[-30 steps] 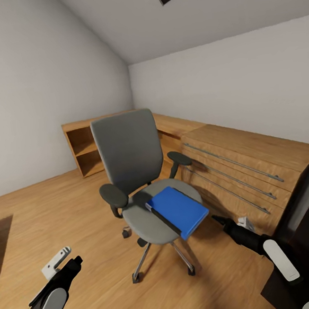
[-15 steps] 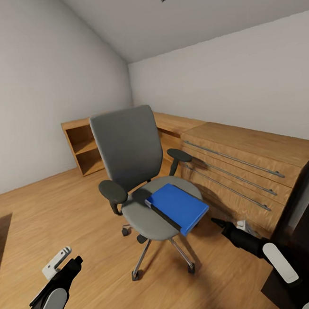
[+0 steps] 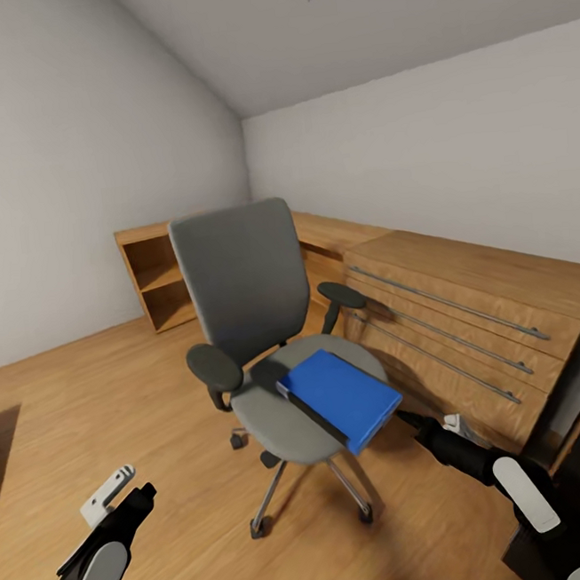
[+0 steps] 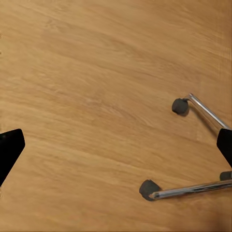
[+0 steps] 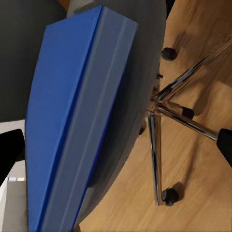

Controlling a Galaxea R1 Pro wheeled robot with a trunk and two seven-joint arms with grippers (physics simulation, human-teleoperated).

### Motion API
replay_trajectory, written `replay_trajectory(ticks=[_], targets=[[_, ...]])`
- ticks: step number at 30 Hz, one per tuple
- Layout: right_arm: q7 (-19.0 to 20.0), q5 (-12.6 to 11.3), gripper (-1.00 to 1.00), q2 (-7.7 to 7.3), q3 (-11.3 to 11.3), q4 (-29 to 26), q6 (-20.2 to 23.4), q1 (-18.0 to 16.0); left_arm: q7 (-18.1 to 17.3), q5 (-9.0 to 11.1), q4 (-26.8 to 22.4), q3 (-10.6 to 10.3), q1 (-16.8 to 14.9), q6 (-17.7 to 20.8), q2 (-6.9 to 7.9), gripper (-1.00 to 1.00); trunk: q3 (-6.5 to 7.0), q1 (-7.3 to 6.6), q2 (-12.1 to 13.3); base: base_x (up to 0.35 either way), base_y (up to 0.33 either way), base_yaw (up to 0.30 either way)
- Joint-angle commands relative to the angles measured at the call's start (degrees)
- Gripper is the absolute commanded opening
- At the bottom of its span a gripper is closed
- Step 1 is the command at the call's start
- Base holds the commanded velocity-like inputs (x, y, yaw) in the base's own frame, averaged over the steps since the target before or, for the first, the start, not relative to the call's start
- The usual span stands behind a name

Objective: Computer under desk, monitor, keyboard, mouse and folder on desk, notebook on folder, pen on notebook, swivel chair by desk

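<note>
Looks like we're on the folder-fetching step: the blue folder [image 3: 341,400] lies flat on the swivel chair [image 3: 269,346] seat toward its front-right edge, right tool [image 3: 409,419] just beside it with fingers spread, so next it needs to close in and pinch that edge.

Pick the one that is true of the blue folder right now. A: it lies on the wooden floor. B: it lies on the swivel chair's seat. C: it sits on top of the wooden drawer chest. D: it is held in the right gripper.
B: the folder lies flat on the swivel chair, on its grey seat, with the right gripper apart from it and empty.
</note>
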Motion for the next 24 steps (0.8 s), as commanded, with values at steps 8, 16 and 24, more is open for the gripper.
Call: replay_trajectory(ticks=[8, 16, 24], targets=[[0.1, -0.2, 1.0, 0.01, -0.2, 0.0, 0.3, 0.0, 0.2, 0.1, 0.7, -0.2, 0.0, 0.2, -0.21, 1.0, -0.06, 0.01, 0.0, 0.118, 0.027, 0.0], [0.1, -0.1, 1.0, 0.01, -0.1, 0.0, 0.3, 0.0, 0.3, 0.1, 0.7, -0.2, 0.0, 0.1, -0.14, 1.0, -0.06, 0.01, 0.0, 0.047, 0.0, 0.0], [0.1, -0.2, 1.0, 0.01, -0.1, 0.0, 0.3, 0.0, 0.2, 0.1, 0.7, -0.3, 0.0, 0.2, -0.15, 1.0, -0.06, 0.01, 0.0, 0.118, 0.0, 0.0]])
